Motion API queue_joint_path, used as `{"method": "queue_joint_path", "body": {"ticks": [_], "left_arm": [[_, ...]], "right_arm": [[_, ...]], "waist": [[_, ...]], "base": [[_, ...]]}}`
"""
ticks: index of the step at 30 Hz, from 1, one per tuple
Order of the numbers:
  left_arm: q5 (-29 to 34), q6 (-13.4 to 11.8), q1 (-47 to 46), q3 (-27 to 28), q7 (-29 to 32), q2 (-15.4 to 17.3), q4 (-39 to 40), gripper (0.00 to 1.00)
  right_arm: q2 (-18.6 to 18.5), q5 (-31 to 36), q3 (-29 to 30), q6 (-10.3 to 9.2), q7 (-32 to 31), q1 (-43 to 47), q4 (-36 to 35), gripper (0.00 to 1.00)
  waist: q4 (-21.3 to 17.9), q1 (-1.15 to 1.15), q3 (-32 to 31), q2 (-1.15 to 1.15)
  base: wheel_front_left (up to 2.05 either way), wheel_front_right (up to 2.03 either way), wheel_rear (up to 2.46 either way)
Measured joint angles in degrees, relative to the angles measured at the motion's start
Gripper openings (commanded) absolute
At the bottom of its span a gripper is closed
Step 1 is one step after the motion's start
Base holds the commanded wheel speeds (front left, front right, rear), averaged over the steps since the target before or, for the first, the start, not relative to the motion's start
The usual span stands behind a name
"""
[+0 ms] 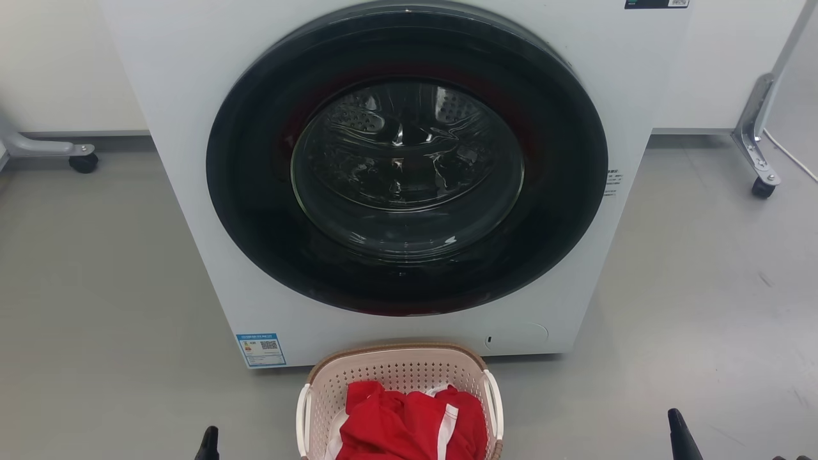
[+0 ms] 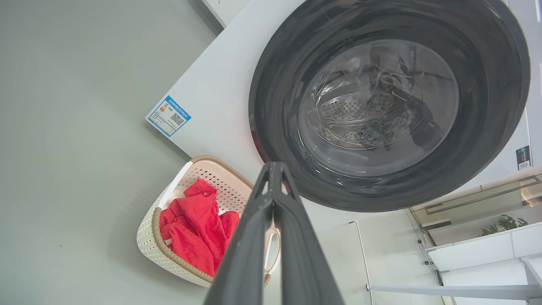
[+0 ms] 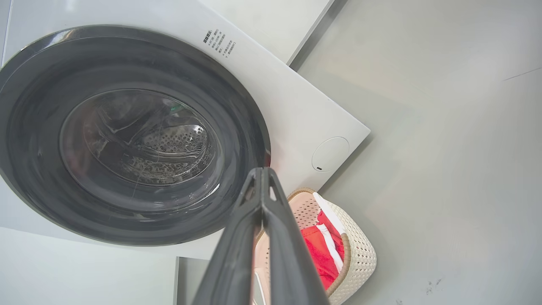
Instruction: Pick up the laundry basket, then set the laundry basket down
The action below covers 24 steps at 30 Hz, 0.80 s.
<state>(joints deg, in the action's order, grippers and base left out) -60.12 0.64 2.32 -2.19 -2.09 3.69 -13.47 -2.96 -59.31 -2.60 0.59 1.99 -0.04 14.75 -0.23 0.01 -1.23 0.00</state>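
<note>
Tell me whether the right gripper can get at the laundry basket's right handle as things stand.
Probably yes: bare floor lies between the right gripper and the laundry basket's white handle, though the gripper looks shut.

I see the laundry basket (image 1: 396,369) on the grey floor (image 1: 96,287), just in front of the white washer (image 1: 179,76); its round door (image 1: 406,160) is shut. Red cloth (image 1: 409,425) with white trim, possibly a shirt, lies inside. The left gripper (image 1: 208,444) and right gripper (image 1: 682,437) tips flank the basket at the bottom edge, not touching it.

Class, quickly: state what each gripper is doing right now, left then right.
Left gripper: closed, holding nothing.
Right gripper: closed, holding nothing.
</note>
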Motion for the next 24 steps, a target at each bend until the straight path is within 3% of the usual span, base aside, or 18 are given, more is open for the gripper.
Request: {"method": "queue_joint_path", "body": {"ticks": [24], "left_arm": [[-17.68, 3.49, -3.43, 4.1, 5.03, -0.55, -1.97, 0.0]], "right_arm": [[0.25, -18.19, 5.8, 3.55, -4.74, -3.0, 1.23, 0.0]], "waist": [[0.13, -0.01, 0.76, 0.0]], "base": [[0.0, 0.0, 0.0]]}}
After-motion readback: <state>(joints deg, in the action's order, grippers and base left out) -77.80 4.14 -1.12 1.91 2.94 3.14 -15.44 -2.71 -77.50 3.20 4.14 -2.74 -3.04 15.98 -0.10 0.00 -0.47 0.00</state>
